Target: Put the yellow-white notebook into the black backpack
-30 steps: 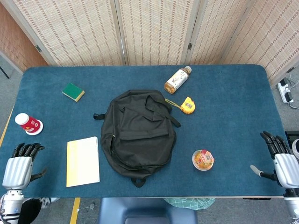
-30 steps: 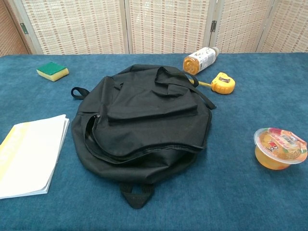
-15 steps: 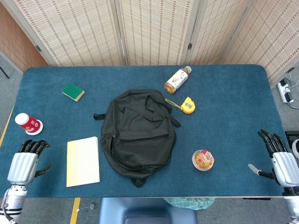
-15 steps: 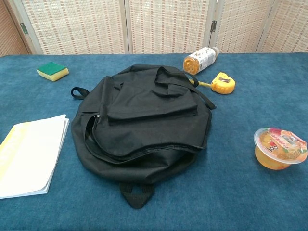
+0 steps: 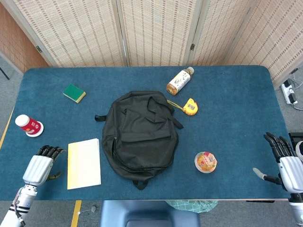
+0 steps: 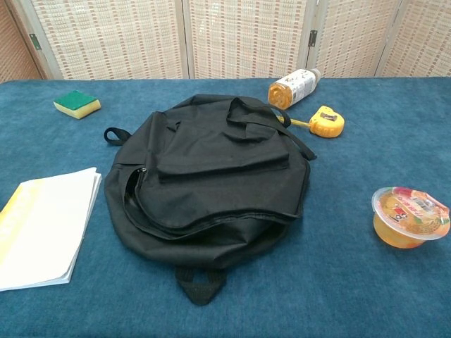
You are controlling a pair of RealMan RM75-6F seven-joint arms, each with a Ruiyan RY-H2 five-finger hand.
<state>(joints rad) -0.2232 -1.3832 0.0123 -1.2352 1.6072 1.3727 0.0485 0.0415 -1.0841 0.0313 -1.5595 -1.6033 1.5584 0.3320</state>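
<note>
The left robot hand (image 5: 40, 165) hovers empty, fingers loosely spread, just left of the yellow-white notebook (image 5: 84, 163). Right of that lies the black backpack (image 5: 139, 135). Far right, the right robot hand (image 5: 286, 165) is spread, empty.

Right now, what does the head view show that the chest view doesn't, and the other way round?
Only the head view shows the left hand, the right hand and the red cup. The chest view shows no object the head view lacks. Both share the backpack, notebook, sponge, bottle, tape measure and jelly cup.
</note>
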